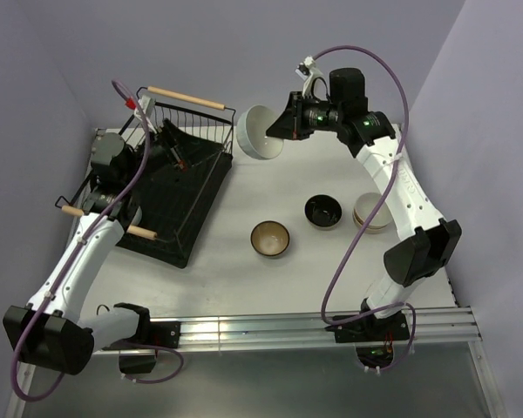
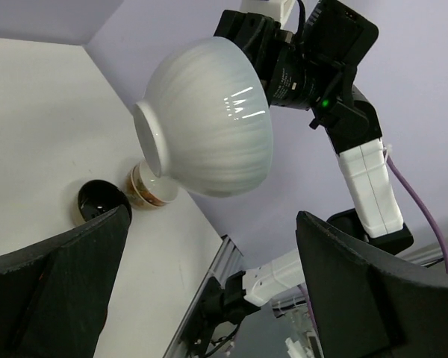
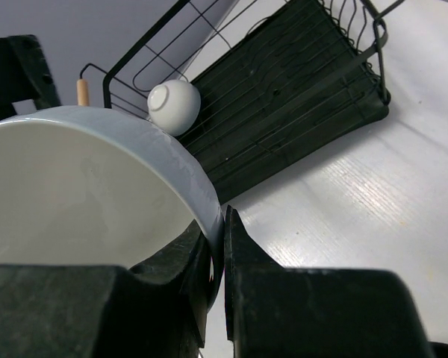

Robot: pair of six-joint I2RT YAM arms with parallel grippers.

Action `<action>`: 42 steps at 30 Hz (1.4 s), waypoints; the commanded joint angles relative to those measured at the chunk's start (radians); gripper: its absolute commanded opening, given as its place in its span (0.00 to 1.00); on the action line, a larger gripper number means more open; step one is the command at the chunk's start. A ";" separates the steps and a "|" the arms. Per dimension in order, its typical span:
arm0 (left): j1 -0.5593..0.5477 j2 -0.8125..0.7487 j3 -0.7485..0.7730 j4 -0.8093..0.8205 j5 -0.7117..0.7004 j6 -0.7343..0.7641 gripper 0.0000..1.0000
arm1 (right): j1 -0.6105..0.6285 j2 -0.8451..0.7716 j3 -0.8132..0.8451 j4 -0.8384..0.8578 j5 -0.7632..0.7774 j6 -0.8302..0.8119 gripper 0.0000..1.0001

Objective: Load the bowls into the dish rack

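Observation:
My right gripper (image 1: pixel 279 131) is shut on the rim of a white bowl (image 1: pixel 260 132) and holds it in the air, tilted on its side, just right of the dish rack (image 1: pixel 170 187). In the right wrist view the fingers (image 3: pixel 243 253) pinch the bowl's wall (image 3: pixel 82 186). A second white bowl (image 3: pixel 174 106) lies inside the rack (image 3: pixel 284 97). My left gripper (image 1: pixel 174 146) is open and empty above the rack, facing the held bowl (image 2: pixel 209 119). A brown bowl with tan inside (image 1: pixel 269 239), a black bowl (image 1: pixel 322 212) and stacked cream bowls (image 1: pixel 371 212) sit on the table.
The rack has wooden rod handles at the back (image 1: pixel 185 97) and at the front left (image 1: pixel 139 232). The table's far edge meets the purple wall. An aluminium rail (image 1: pixel 270 331) runs along the near edge.

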 commanded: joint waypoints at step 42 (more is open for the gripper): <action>-0.123 0.017 0.003 0.053 -0.112 -0.028 0.89 | 0.176 0.004 0.070 -0.016 0.241 -0.075 0.00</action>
